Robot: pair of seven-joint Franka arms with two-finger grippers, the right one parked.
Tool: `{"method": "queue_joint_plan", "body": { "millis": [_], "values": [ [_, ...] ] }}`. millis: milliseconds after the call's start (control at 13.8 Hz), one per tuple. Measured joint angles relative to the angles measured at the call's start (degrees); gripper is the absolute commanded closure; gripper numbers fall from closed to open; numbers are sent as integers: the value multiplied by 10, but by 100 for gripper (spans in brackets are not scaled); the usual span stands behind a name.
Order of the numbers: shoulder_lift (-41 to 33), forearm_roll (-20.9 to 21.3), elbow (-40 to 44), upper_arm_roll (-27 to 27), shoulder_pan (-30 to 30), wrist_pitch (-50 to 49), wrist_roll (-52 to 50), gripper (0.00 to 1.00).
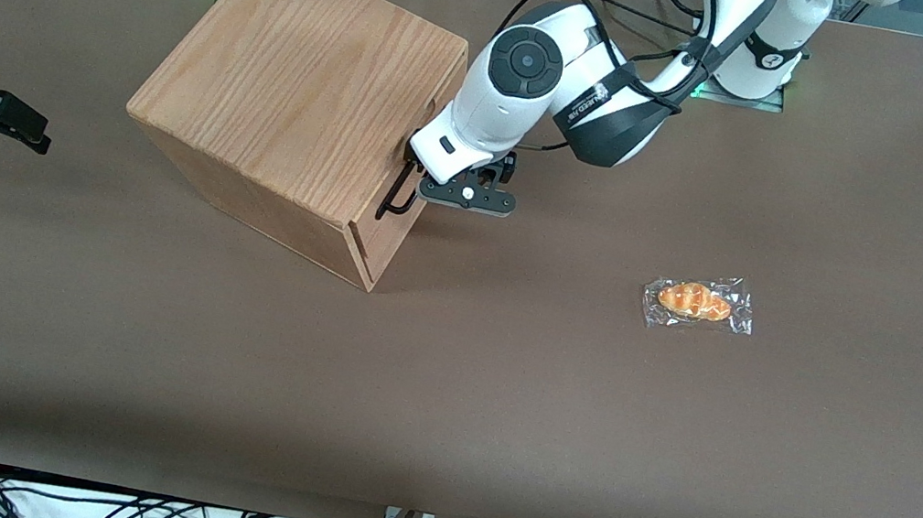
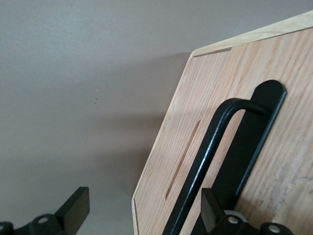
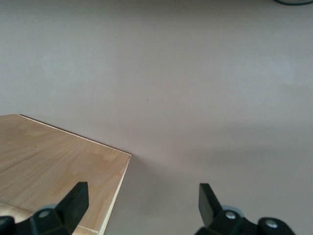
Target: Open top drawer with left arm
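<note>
The oak-grained box [image 1: 293, 93] stands on the brown table, its front turned toward the working arm's end. The top drawer [image 1: 384, 233] sits flush in the box, its pale front [image 2: 274, 166] filling much of the left wrist view. Its black U-shaped bar handle [image 1: 397, 198] [image 2: 210, 147] juts out from the front. The left arm [image 1: 537, 76] reaches down to it, and my gripper [image 1: 416, 181] [image 2: 145, 203] is open at the handle. The bar passes between the two fingers, close beside one fingertip [image 2: 211, 200]; the other fingertip [image 2: 78, 200] is over bare table.
A wrapped orange bread roll [image 1: 697, 302] lies on the table [image 1: 493, 412] toward the working arm's end, nearer the front camera than the gripper. Cables hang along the table's near edge.
</note>
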Motion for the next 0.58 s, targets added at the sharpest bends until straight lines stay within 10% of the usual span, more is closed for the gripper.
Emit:
{"method": "queue_joint_plan", "body": {
  "millis": [582],
  "values": [
    [4, 0, -2, 2, 0, -1, 0, 0]
  ]
}}
